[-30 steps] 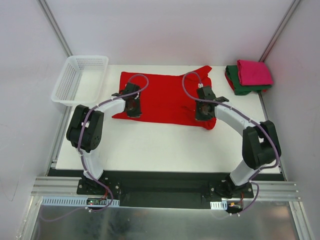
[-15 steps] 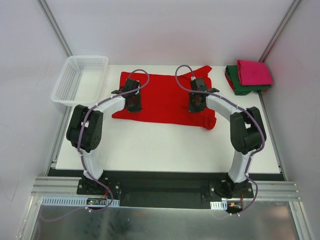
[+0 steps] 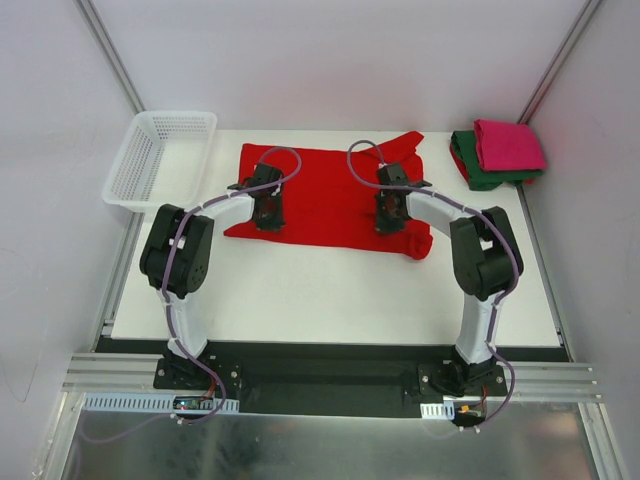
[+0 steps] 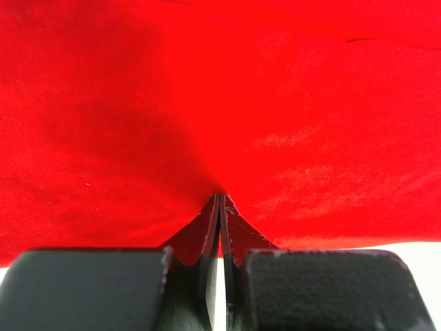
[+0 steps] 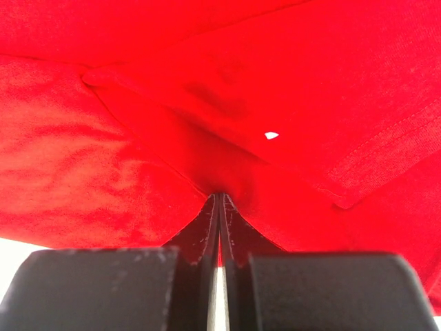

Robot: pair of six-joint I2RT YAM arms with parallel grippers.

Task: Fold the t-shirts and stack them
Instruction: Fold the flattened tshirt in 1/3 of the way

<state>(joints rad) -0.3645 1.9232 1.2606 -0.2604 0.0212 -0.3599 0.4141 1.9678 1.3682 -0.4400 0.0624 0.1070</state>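
Observation:
A bright red t-shirt (image 3: 325,195) lies spread flat across the far half of the white table (image 3: 330,290). My left gripper (image 3: 267,212) is shut, its tips pressing down on the cloth a little inside the shirt's near left edge. My right gripper (image 3: 390,215) is shut too and presses on the near right part, beside a folded-over sleeve layer. In the wrist views the closed left gripper (image 4: 220,196) and right gripper (image 5: 219,195) meet red cloth (image 4: 275,103) (image 5: 103,158); no cloth shows between the jaws. A magenta-pink t-shirt (image 3: 508,143) lies folded on a folded dark green t-shirt (image 3: 478,172) at the far right corner.
A white mesh basket (image 3: 160,155) stands at the far left corner, partly off the table. White walls with metal posts close in the sides and back. Bare white table lies between the shirt's near edge and the arm bases.
The right gripper has moved slightly away from the bases, farther onto the red t-shirt, also shifting left. The shirt's outline looks the same. Both grippers stayed shut.

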